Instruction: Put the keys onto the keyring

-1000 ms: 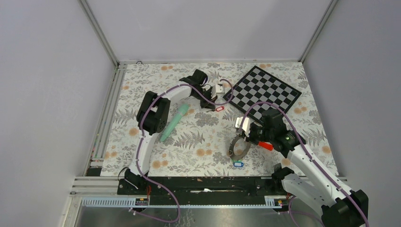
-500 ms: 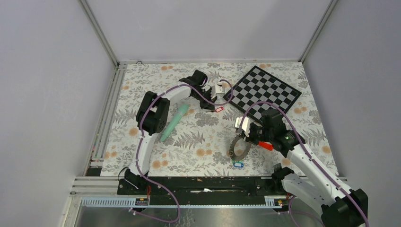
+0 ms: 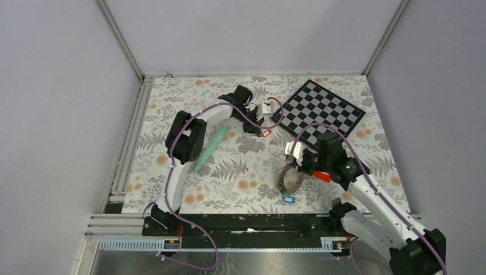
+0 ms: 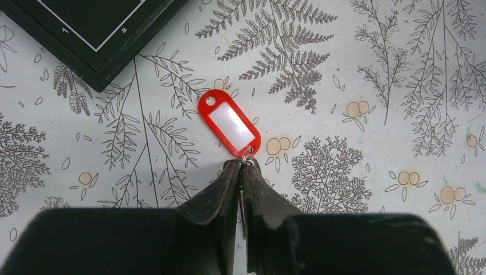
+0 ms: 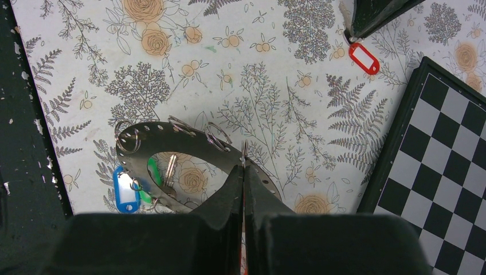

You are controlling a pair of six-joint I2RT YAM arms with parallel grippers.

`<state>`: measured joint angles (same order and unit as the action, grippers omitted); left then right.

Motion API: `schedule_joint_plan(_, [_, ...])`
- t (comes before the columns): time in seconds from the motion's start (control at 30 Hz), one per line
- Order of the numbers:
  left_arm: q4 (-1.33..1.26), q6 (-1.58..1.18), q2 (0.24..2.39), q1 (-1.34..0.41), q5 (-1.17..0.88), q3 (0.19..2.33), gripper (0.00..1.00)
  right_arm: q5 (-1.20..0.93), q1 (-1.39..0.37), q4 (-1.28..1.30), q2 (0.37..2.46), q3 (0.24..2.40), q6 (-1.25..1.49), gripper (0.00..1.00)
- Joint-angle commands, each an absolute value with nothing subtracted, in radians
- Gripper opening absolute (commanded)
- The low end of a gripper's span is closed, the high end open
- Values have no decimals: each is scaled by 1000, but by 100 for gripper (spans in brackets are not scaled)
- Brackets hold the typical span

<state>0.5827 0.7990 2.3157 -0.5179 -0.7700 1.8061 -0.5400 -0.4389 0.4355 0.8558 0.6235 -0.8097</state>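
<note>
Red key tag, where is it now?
Left wrist view: the red key tag lies before the left claw, its ring pinched, near the chessboard corner.

Red key tag (image 4: 229, 122); grey keyring (image 5: 183, 142); black-white checkerboard (image 3: 321, 109); floral table (image 3: 240, 166).

right gripper (image 5: 243, 172): black fingers pinched together on rim of flat grey perforated metal keyring (image 5: 172, 136) | blue plastic-tagged key (image 5: 124, 189) at ring's lower-left edge | green plastic-tagged key (image 5: 152, 172) inside its hole | red plastic-tagged key (image 5: 364, 58) well apart, near black-and-white chessboard (image 5: 447, 149)
</note>
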Motion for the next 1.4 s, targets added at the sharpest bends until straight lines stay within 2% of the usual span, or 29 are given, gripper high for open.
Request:
schedule_joint_plan(0.0, [577, 830, 2290, -524, -787, 1798, 14, -541, -434, 431, 860, 623, -800, 0])
schedule_joint_plan(0.67, [577, 831, 2319, -536, -779, 1812, 22, -540, -434, 432, 862, 624, -801, 0])
schedule_joint_plan(0.93, [577, 833, 2328, -541, -772, 1814, 22, -540, -434, 431, 862, 622, -799, 0])
schedule_joint_plan(1.03, [577, 833, 2326, -541, -770, 1815, 19, -540, -434, 431, 863, 622, -801, 0])
schedule_joint_plan(1.23, [577, 834, 2306, -541, -758, 1818, 0, -540, -434, 431, 862, 624, -800, 0])
schedule_joint_plan(1.37, [577, 833, 2268, -540, -758, 1813, 0, -541, -434, 431, 861, 625, -798, 0])
